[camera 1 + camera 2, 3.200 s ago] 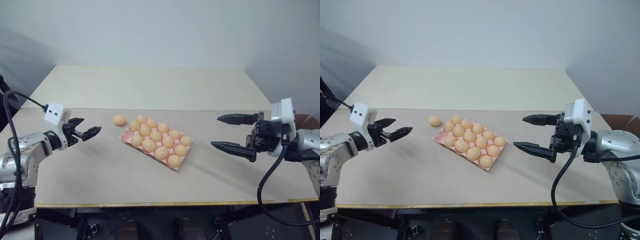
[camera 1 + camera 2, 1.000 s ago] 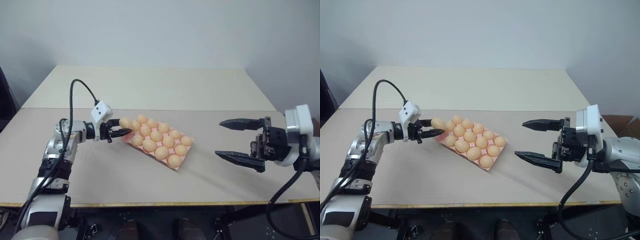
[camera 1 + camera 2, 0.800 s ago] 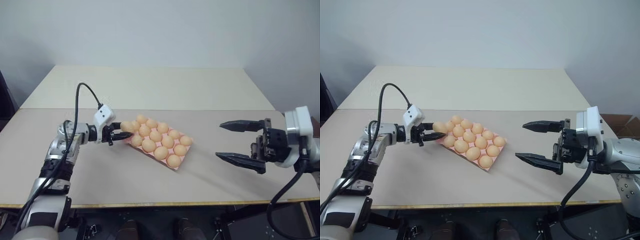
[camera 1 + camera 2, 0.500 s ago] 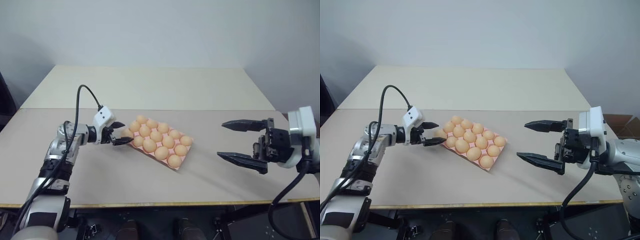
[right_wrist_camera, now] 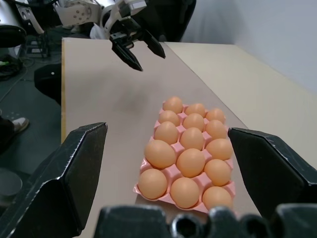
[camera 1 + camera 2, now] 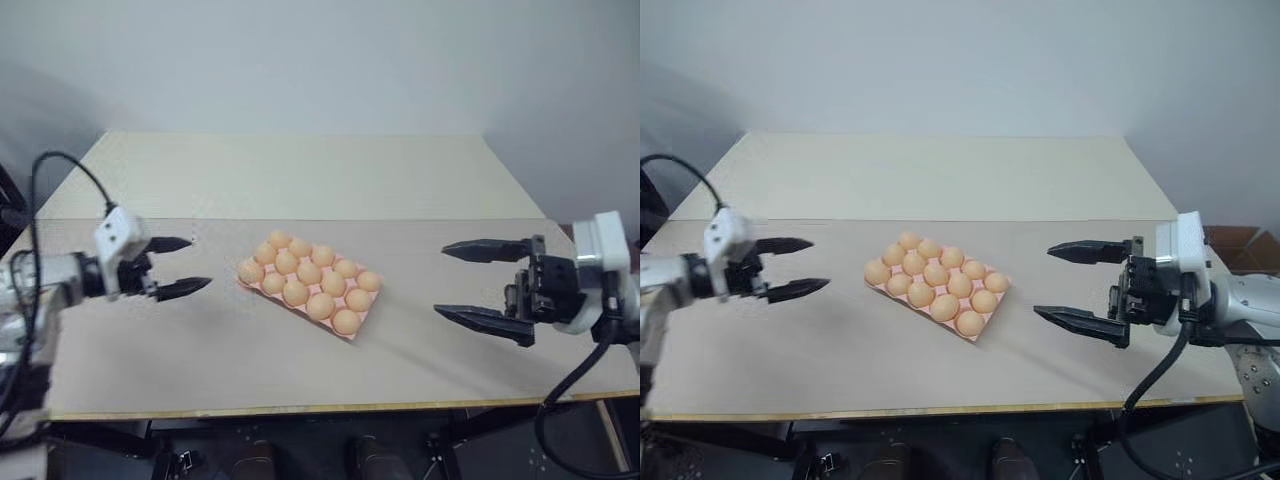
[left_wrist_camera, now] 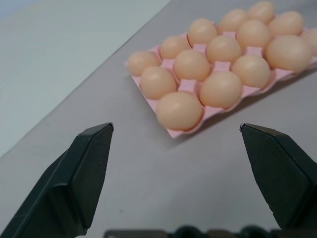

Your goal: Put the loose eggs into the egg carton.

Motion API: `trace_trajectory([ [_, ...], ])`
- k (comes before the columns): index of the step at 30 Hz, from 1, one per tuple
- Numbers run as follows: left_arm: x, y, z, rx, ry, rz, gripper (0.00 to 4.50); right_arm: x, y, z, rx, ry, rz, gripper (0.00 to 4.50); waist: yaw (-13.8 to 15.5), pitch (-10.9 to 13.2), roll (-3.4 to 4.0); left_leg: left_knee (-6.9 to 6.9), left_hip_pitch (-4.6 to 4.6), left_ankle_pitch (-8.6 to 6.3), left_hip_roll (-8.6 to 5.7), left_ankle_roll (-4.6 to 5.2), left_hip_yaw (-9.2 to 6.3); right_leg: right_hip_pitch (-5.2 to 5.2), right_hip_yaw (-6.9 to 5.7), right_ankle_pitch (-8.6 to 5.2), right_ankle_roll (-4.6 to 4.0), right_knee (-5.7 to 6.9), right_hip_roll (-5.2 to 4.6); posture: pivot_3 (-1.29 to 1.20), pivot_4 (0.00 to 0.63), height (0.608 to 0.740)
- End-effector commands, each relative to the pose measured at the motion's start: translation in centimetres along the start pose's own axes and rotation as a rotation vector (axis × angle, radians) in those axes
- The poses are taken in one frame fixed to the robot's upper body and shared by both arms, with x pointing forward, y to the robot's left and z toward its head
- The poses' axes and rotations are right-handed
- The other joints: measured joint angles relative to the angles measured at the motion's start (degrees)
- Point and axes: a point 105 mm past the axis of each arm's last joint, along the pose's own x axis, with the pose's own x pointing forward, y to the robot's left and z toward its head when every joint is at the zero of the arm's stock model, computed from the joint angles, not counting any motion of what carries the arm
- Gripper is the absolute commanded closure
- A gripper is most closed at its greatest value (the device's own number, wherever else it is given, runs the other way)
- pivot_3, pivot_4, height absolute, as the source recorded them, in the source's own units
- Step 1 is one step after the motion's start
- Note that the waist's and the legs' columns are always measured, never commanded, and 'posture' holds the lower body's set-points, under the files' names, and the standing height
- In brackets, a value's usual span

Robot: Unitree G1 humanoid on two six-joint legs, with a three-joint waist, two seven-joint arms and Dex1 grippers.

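Observation:
The pink egg carton (image 7: 184, 132) lies at an angle in the middle of the table. Every egg in view sits in one of its cups, and several eggs (image 6: 296, 292) fill it in rows. My left gripper (image 6: 198, 263) hovers open and empty to the left of the carton, well apart from it and pointing toward it. In the left wrist view the nearest corner egg (image 7: 179, 110) rests in its cup ahead of the fingers. My right gripper (image 6: 441, 280) hangs wide open and empty to the right of the carton (image 5: 171, 172), pointing left at it.
The carton lies on a grey-beige tabletop (image 6: 250, 360), whose front edge runs well below both grippers. A lighter table section (image 6: 300, 175) lies behind it, against a plain wall. A black cable (image 6: 60, 165) arcs over my left arm.
My left gripper carried an egg to the carton's left corner cup, opened and let it go. It then drew back to the left, away from the carton. The right gripper stayed put.

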Motion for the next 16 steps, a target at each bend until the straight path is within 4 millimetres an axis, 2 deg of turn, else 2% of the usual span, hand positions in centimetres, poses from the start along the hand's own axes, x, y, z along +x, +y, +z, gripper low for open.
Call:
trace_trajectory([
  [1, -2.2, -1.9, 2.5, 0.020, -0.051, -0.031, 0.04, 0.0, 0.0, 0.5, -0.046, -0.012, 0.025, 0.00, 0.1, 0.0, 0.01, 0.00, 0.01, 0.00, -0.01, 0.00, 0.02, -0.02, 0.00, -0.01, 0.00, 0.00, -0.02, 0.00, 0.150, 0.740],
  [9, -4.1, -4.7, 2.9, -0.051, -0.062, 0.058, 0.04, 0.3, -0.4, -0.1, -0.025, -0.013, 0.064, 0.00, 0.9, 0.0, 0.03, -0.05, -0.01, -0.01, -0.05, -0.02, 0.10, -0.12, 0.00, -0.04, 0.00, -0.01, -0.13, 0.00, 0.150, 0.740],
  [16, -4.1, -5.1, 2.8, -0.082, -0.053, 0.101, 0.04, 0.6, -0.9, -0.2, -0.026, -0.012, 0.083, 0.00, 0.9, 0.0, 0.03, -0.06, -0.03, -0.01, -0.05, -0.02, 0.10, -0.18, 0.01, -0.04, -0.01, 0.01, -0.08, 0.00, 0.150, 0.740],
])
